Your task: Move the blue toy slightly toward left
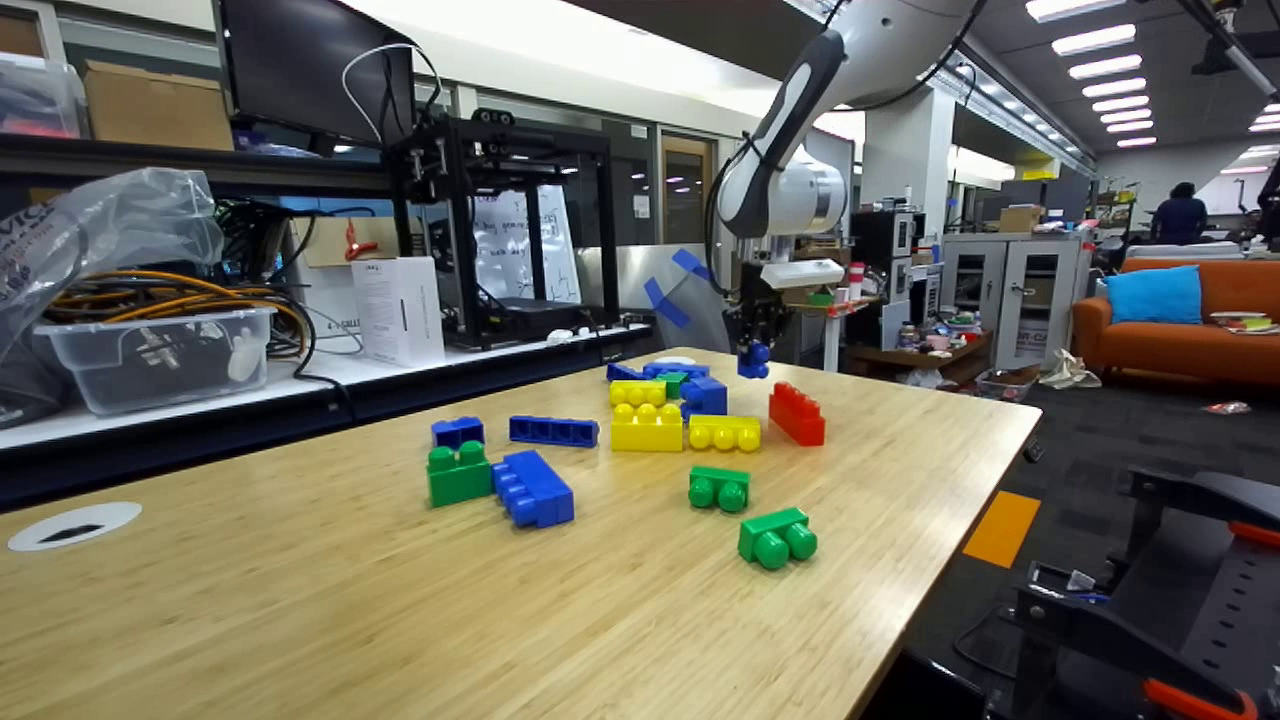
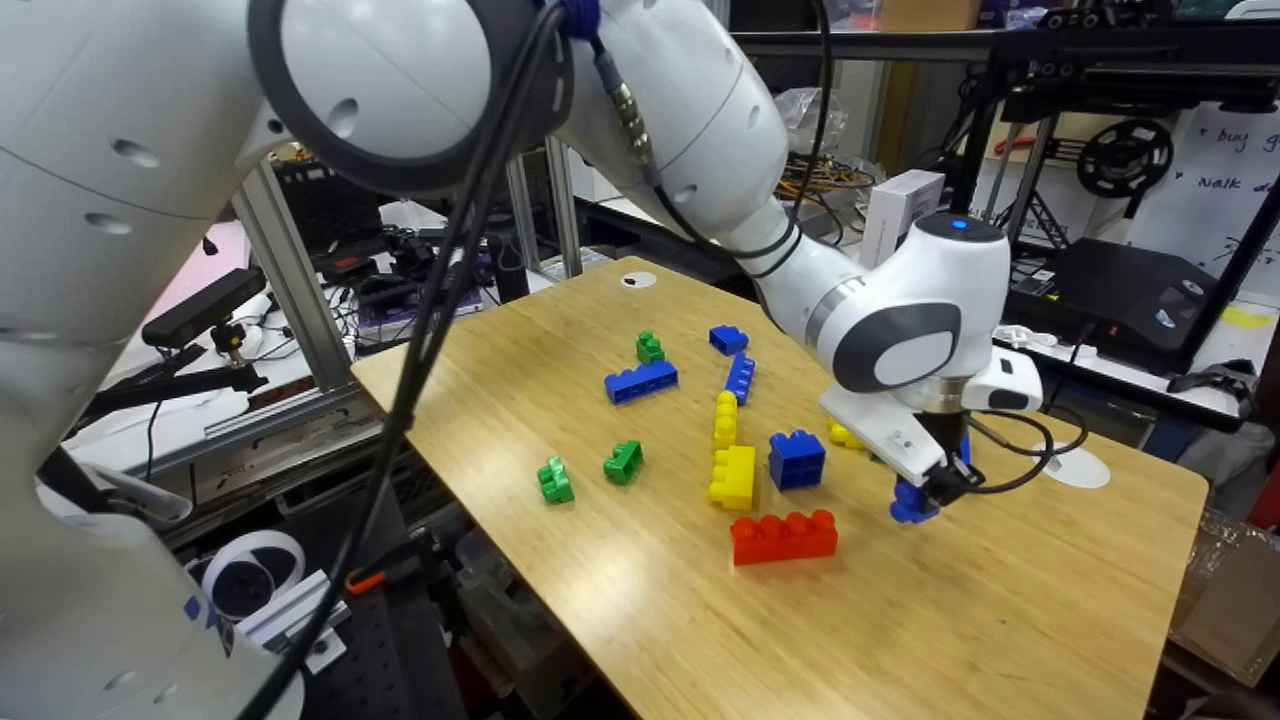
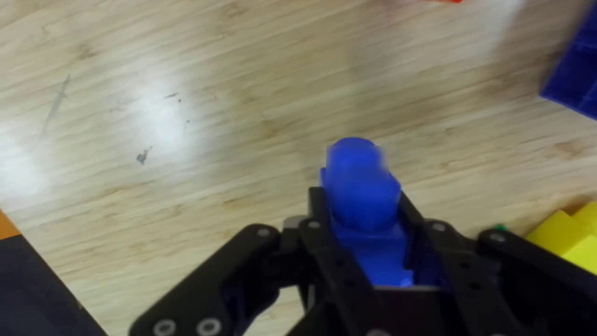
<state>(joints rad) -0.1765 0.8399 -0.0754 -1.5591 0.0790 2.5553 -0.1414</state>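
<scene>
The blue toy, a small chunky mid-blue brick with round studs, is in my gripper. It shows in both exterior views [image 1: 754, 361] [image 2: 910, 503] and in the wrist view [image 3: 368, 254]. My gripper [image 3: 361, 200] is shut on it, one black finger on each side, with the studs sticking out past the fingertips. In an exterior view my gripper [image 1: 752, 338] points down over the far part of the table, and the toy appears to hang a little above the wood. The gripper body hides part of the toy.
A red brick [image 2: 783, 538] and a larger blue block [image 2: 797, 460] stand near the held toy. Yellow bricks [image 1: 647, 428] lie beside them. A dark-blue bar [image 1: 553, 431], a long blue brick [image 1: 535, 490] and green bricks [image 1: 718, 488] lie farther along the table [image 1: 330, 610].
</scene>
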